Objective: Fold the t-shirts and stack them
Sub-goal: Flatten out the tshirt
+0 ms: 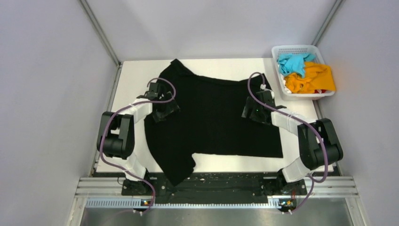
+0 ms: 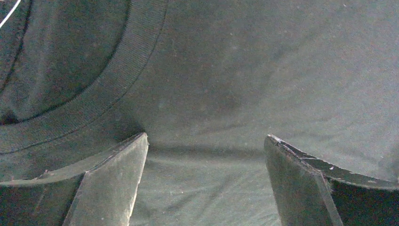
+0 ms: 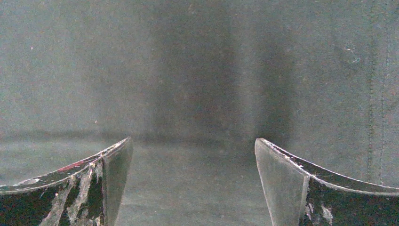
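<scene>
The large black t-shirt (image 1: 211, 117) lies spread flat on the white table, one sleeve hanging over the near edge. My left gripper (image 1: 165, 112) sits over its left side, by the ribbed collar (image 2: 101, 89), jaws open with only fabric (image 2: 211, 94) between them. My right gripper (image 1: 251, 112) sits over the shirt's right side near a stitched hem (image 3: 376, 94), jaws open on flat cloth (image 3: 188, 84). The turquoise-blue t-shirt (image 1: 292, 62) and the orange-yellow t-shirt (image 1: 310, 78) lie crumpled in the basket at the back right.
The white lattice basket (image 1: 277, 51) stands at the table's back right corner. Grey walls close in on both sides. A metal rail (image 1: 211, 188) runs along the near edge by the arm bases.
</scene>
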Controlling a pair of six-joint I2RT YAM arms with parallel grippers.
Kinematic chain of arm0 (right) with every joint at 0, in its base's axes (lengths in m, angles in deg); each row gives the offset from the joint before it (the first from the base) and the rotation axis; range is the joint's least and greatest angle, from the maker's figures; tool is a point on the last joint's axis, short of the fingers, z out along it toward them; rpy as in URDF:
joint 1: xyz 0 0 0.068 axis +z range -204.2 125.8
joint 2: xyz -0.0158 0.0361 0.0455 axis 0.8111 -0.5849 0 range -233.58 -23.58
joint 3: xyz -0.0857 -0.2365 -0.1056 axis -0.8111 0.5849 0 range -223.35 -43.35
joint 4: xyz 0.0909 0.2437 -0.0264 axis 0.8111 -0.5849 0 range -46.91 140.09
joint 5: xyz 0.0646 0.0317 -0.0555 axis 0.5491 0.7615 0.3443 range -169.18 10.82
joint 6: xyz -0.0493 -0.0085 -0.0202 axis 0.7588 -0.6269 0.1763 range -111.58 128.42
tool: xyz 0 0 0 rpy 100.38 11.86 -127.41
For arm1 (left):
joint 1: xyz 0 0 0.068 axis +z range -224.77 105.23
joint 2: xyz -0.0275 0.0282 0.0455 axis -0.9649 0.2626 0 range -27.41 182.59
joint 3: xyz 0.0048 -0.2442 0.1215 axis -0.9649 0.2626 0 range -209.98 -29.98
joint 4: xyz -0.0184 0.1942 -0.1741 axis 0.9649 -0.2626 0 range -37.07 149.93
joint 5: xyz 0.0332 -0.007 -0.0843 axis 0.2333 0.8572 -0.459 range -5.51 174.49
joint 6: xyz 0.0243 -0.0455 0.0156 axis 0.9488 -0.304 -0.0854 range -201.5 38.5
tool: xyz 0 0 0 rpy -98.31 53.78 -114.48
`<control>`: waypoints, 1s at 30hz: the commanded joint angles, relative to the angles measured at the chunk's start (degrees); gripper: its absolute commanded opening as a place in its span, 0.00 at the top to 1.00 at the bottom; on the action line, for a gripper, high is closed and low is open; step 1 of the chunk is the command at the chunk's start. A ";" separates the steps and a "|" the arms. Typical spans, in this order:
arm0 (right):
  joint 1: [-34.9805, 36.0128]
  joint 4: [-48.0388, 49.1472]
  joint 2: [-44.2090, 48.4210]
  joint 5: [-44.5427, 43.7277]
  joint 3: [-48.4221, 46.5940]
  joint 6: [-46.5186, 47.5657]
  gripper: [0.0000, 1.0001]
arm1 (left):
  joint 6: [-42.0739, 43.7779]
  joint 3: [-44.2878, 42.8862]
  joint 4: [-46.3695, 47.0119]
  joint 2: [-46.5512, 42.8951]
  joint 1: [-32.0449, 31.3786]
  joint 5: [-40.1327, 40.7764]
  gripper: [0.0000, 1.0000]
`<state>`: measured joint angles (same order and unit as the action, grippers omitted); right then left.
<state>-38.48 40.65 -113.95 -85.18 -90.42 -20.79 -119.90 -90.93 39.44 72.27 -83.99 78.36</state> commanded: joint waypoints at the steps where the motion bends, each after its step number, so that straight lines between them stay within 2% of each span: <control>1: 0.79 -7.58 5.47 0.42 5.56 -3.17 0.01 | -3.53 5.91 -12.43 -4.66 0.00 8.91 0.01; 5: 1.37 -10.25 10.01 3.37 7.73 -3.60 0.02 | -4.29 7.79 -17.78 -8.35 -0.02 11.59 0.01; 8: 1.93 -10.85 12.52 5.36 7.86 -3.57 0.01 | -4.01 7.52 -18.40 -9.62 0.03 11.80 0.01; 12: 1.94 -10.36 13.72 4.09 3.66 -2.10 0.01 | -1.98 1.00 -16.72 -9.44 -0.09 7.93 0.01; 16: 1.94 -5.90 12.62 2.77 -1.65 -0.94 0.01 | 0.02 -7.26 -11.45 -7.54 -0.03 3.46 0.01; 19: 1.85 -3.88 10.50 1.96 -4.40 -0.84 0.01 | 1.41 -15.70 -9.36 -2.49 -0.02 1.71 0.01; 26: 1.79 -1.78 8.25 -0.02 -6.98 -0.11 0.01 | 3.54 -34.52 -8.61 15.50 0.86 -3.25 0.01; 30: 1.38 -1.33 7.80 -0.61 -7.24 0.10 0.01 | 2.97 -39.49 -4.23 21.44 1.79 -6.36 0.01</control>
<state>-37.01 37.25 -105.53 -83.95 -95.21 -21.60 -117.51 -125.86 31.20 89.56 -83.46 76.28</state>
